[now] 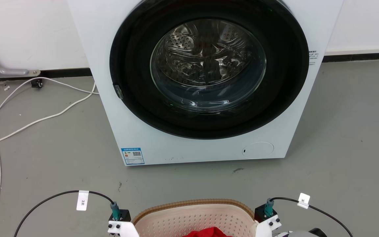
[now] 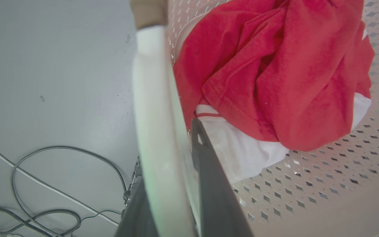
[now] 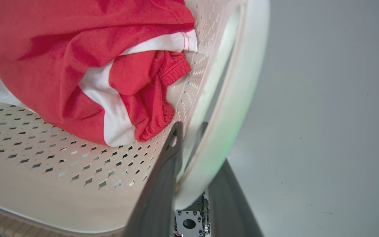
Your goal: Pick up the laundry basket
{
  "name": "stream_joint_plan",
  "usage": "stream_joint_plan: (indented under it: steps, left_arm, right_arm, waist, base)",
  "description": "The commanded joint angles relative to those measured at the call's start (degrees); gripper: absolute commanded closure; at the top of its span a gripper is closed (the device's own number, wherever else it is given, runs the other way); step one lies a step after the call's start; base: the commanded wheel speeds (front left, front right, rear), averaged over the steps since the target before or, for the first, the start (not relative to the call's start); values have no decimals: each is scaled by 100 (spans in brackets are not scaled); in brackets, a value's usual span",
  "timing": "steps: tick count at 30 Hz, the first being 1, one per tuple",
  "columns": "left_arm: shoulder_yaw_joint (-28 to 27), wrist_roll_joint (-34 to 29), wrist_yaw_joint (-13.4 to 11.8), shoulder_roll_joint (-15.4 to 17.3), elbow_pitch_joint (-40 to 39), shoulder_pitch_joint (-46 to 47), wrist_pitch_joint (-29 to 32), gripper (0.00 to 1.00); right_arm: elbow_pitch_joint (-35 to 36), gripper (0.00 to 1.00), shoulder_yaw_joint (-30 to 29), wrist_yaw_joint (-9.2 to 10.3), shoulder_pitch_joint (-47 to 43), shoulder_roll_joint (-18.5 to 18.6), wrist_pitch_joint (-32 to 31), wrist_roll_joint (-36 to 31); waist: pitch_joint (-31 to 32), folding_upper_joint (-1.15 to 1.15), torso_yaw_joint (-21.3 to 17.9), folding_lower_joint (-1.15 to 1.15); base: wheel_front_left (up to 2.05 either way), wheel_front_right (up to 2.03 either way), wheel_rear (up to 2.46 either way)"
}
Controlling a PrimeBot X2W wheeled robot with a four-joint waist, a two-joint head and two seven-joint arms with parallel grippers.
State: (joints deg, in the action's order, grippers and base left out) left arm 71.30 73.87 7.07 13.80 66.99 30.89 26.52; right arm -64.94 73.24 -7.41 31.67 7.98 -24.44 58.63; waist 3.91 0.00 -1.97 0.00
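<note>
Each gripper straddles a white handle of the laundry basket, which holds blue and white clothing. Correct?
No: the clothing in the laundry basket is red and white, not blue, as both wrist views show. The left gripper and right gripper do each straddle a white handle.

White washing machine (image 1: 206, 144) stands on grey floor (image 1: 51, 154).

Laundry basket (image 1: 176, 220): cream-pink plastic, rounded-rectangular, walls and base pierced with small diamond holes, brown woven-look rim (image 1: 192, 201). Upright at near centre of the scene, white handles (image 2: 153, 98) on its left and right sides. Crumpled red-and-white clothes (image 2: 275, 65) lie on its base.
</note>
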Motion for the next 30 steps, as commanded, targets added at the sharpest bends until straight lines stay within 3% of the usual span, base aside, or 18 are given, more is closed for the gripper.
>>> stream_joint_plan:
  steps: [1,30]
  left_arm:
    - [26,-13,72,-22,-29,91,-5,100]
    - [121,40,72,15,-24,86,-3,100]
  right_arm:
    - [4,100,28,-15,-31,15,6,4]
    - [-8,100,28,-15,-102,-10,12,8]
  waist:
    - [-1,0,-2,0]
    - [15,0,2,0]
  base:
    - [0,0,0]
    - [0,0,0]
